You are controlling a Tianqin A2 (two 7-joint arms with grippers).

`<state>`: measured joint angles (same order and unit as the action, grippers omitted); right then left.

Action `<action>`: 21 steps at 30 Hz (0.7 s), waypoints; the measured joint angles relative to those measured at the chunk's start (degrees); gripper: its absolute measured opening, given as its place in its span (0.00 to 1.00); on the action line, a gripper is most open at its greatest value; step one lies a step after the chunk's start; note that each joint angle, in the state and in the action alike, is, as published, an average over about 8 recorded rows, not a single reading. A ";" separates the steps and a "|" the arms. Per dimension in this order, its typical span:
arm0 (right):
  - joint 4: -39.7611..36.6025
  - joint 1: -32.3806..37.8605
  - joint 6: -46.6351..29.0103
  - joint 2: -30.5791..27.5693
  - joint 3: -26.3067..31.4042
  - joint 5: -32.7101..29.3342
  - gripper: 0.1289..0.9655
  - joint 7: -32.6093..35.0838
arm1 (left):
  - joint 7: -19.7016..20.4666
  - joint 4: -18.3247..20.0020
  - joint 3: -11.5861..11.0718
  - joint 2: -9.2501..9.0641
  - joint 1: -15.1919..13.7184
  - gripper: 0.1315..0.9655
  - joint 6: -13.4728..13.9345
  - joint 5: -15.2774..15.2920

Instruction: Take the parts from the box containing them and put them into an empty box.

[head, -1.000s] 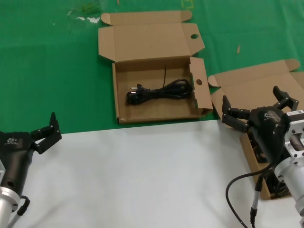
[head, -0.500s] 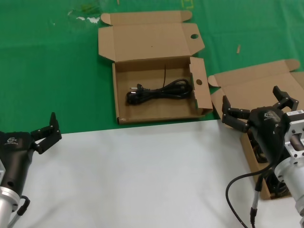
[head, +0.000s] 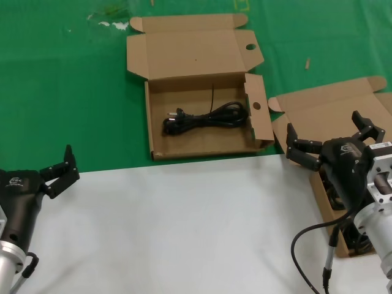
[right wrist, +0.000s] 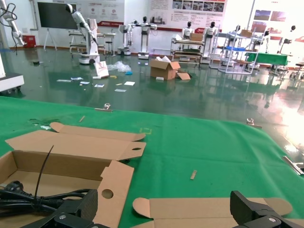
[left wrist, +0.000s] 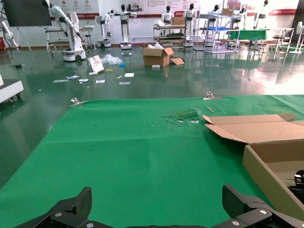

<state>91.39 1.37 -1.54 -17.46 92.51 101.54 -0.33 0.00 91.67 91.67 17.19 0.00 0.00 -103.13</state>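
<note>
The brown box with round holes in its flaps [head: 199, 49] lies open at the back centre, and one looped black cord [head: 205, 117] rests inside it. The hole-less box [head: 318, 101] sits open at the right; black cables [head: 335, 195] inside it are mostly hidden under my right arm. My right gripper [head: 323, 125] hovers open over that box's lid, holding nothing. My left gripper [head: 59, 168] waits open at the near left, over the mat's edge. The right wrist view shows the right gripper [right wrist: 164, 202], the holed flap [right wrist: 111, 183], the cord [right wrist: 28, 199] and the hole-less lid [right wrist: 204, 209]. The left gripper [left wrist: 154, 197] faces bare green mat, with the holed box's wall [left wrist: 266, 173] to one side.
A white sheet [head: 184, 226] covers the near table and a green mat [head: 67, 92] the far part. Small scraps [head: 110, 18] lie at the back left and a tan sliver [head: 307, 62] between the boxes. My right arm's black hose [head: 303, 242] loops over the white sheet.
</note>
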 joint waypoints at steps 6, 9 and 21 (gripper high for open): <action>0.00 0.00 0.00 0.00 0.00 0.00 1.00 0.00 | 0.00 0.00 0.00 0.00 0.00 1.00 0.00 0.00; 0.00 0.00 0.00 0.00 0.00 0.00 1.00 0.00 | 0.00 0.00 0.00 0.00 0.00 1.00 0.00 0.00; 0.00 0.00 0.00 0.00 0.00 0.00 1.00 0.00 | 0.00 0.00 0.00 0.00 0.00 1.00 0.00 0.00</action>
<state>91.39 1.37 -1.54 -17.46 92.51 101.54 -0.33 0.00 91.67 91.67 17.19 0.00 0.00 -103.13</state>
